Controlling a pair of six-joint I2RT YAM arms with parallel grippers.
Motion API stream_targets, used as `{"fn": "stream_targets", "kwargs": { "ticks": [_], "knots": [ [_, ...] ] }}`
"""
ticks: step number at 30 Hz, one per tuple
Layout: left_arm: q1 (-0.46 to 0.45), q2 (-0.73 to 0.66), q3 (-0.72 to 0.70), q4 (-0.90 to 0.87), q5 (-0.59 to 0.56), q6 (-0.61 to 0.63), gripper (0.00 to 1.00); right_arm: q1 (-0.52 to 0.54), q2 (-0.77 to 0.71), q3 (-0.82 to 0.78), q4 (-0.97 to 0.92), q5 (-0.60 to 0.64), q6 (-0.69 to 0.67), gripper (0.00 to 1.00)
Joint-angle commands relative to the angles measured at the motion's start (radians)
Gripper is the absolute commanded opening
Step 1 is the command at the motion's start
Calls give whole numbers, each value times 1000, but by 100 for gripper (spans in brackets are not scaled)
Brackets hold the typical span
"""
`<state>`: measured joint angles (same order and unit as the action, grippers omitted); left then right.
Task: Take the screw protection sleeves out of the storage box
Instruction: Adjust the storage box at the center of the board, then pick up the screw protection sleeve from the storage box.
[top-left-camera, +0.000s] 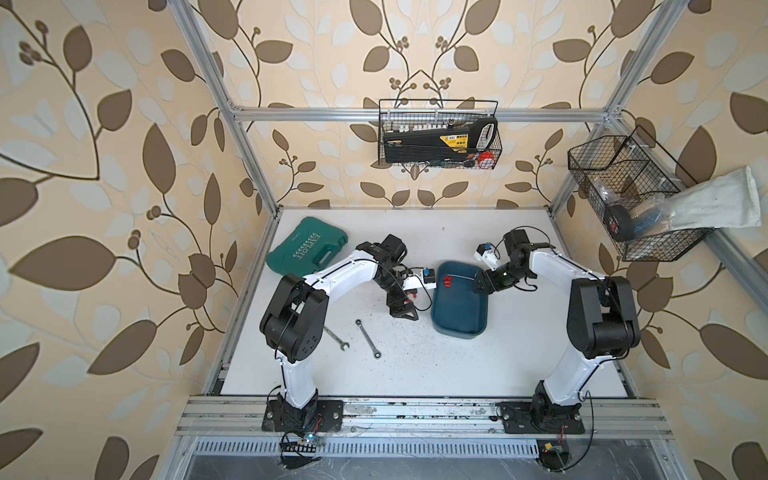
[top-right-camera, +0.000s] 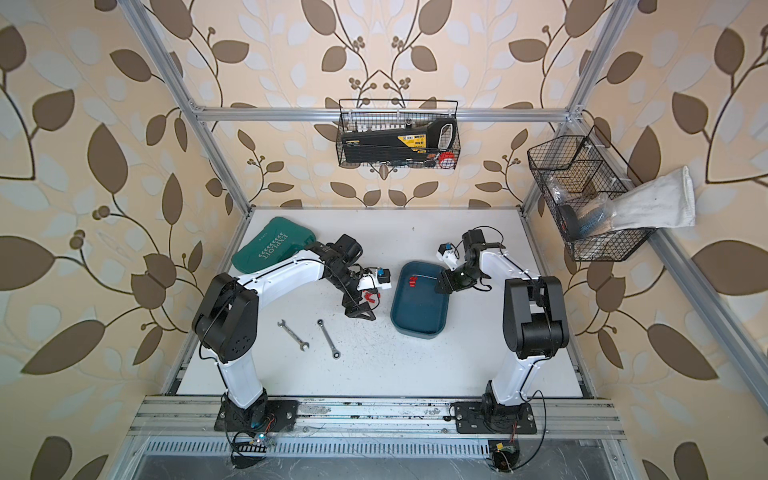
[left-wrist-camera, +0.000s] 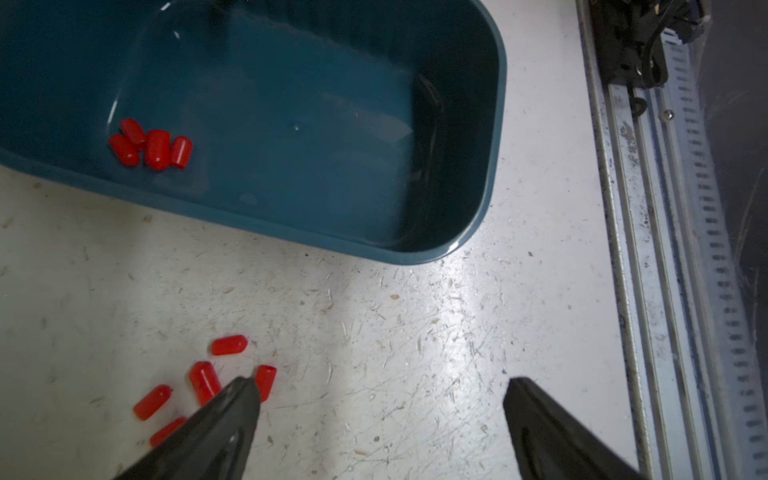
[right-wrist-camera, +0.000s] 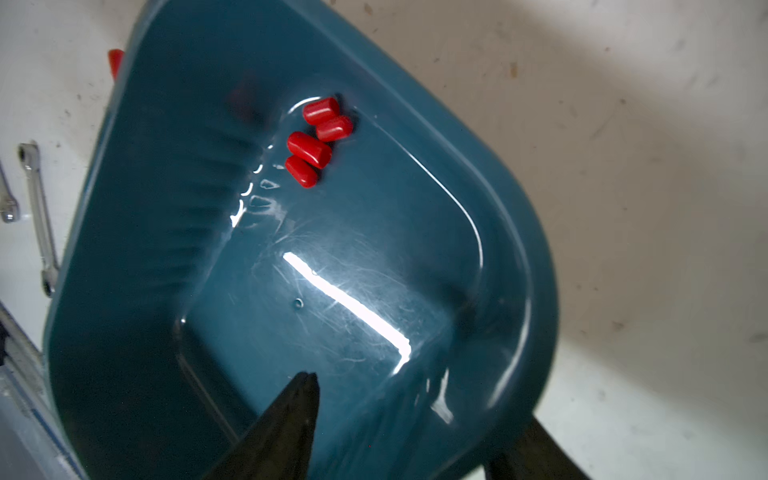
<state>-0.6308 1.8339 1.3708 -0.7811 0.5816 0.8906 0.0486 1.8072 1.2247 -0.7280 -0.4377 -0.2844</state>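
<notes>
Black left gripper fingers stand wide apart, holding nothing. Five glossy red, capsule-shaped screw protection sleeves lie on the white table beside one finger, two of them partly hidden behind it. The right gripper, also parted, straddles the wall of the teal storage box. Four more sleeves huddle inside, touching. Its outer finger is mostly cut off.

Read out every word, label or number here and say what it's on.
"EXPLOIT": on the green tool case, in both top views.
Small print beside it: too small to read.
Yellow label on the black case in the wire basket: too blurred to read.
</notes>
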Motion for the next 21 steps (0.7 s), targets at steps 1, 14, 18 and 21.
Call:
{"fn": "stream_targets", "kwargs": {
  "ticks": [1, 14, 18, 21],
  "knots": [
    [-15, -22, 29, -56, 11, 54, 98, 23, 53, 66, -31, -122, 8, 63],
    [-127, 130, 240, 45, -223, -114, 75, -38, 13, 89, -6, -173, 10, 62],
    [-157, 235, 372, 19, -295, -168, 61, -96, -46, 69, 14, -178, 22, 62],
    [-168, 326, 486, -48, -341, -199, 52, -128, -76, 47, 31, -173, 30, 62]
  ]
}}
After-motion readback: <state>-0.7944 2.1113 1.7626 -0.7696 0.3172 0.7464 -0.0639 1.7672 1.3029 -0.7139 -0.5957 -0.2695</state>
